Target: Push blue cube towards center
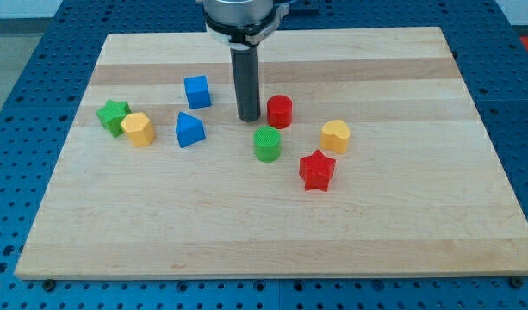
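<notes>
My tip (249, 118) has no fingers and grasps nothing; it seems to rest just left of the red cylinder (280, 112). The blue cube (197, 91) sits left of it, slightly farther back.

My tip (249, 119) stands between the blue cube (197, 91), at the view's left, and the red cylinder (280, 111).

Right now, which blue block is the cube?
The blue cube, the upper one, left of my tip. The lower blue block is wedge-shaped.

green star (114, 115), yellow block (139, 129) touching it, blue wedge (189, 130), red cylinder (280, 111), green cylinder (267, 144), red star (317, 170) (view's right)
</notes>
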Controlling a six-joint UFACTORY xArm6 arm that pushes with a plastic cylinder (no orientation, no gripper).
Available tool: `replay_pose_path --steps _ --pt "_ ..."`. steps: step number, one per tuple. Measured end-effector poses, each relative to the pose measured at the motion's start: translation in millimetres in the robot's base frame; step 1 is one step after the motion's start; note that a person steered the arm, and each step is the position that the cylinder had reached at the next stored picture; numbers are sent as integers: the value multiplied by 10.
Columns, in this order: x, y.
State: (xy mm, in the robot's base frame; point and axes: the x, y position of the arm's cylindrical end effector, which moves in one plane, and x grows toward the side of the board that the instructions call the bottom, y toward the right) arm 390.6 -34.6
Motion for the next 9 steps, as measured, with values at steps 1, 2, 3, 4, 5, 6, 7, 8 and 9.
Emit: replay_pose_path --steps 1,2,3,4,5,6,7,8,9 --pt "0 184" --pt "0 416" --pt "-51 481" --pt "-347 431" --pt "-684 346" --pt "-840 62" --pt "-959 -411" --pt "-1015 -789" --pt "-1014 -1071"
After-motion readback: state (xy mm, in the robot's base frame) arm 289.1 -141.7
